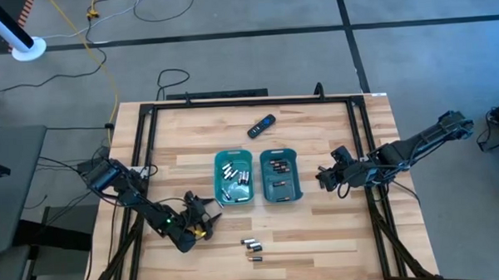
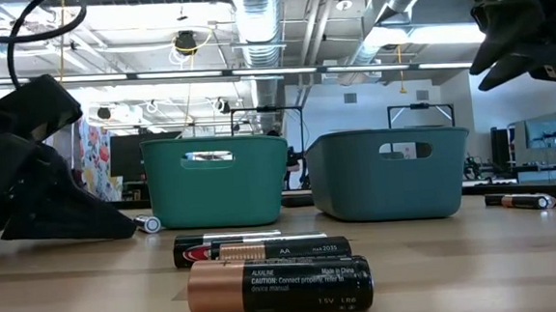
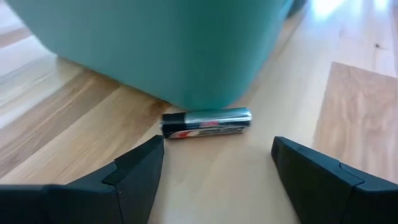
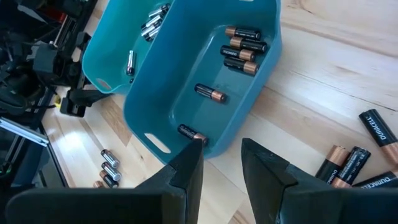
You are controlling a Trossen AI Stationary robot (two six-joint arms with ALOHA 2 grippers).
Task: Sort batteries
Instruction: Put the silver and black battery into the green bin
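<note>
Two teal trays stand side by side mid-table. The left tray (image 1: pixel 217 178) holds silvery batteries (image 1: pixel 232 175); the right tray (image 1: pixel 299 178) holds dark batteries with coppery ends (image 4: pixel 239 48). A silvery battery (image 3: pixel 207 122) lies on its side on the wood against the left tray's near corner (image 3: pixel 199 87). My left gripper (image 3: pixel 214 171) is open, low over the table, with a finger on either side just short of that battery. My right gripper (image 4: pixel 222 165) hangs open and empty in the air by the right tray's right side.
Four loose batteries (image 1: pixel 251 246) lie near the table's front edge. Several dark batteries (image 4: pixel 357 158) lie on the wood to the right of the right tray. A black remote (image 1: pixel 261 125) lies behind the trays. A black frame (image 1: pixel 150 143) runs around the table.
</note>
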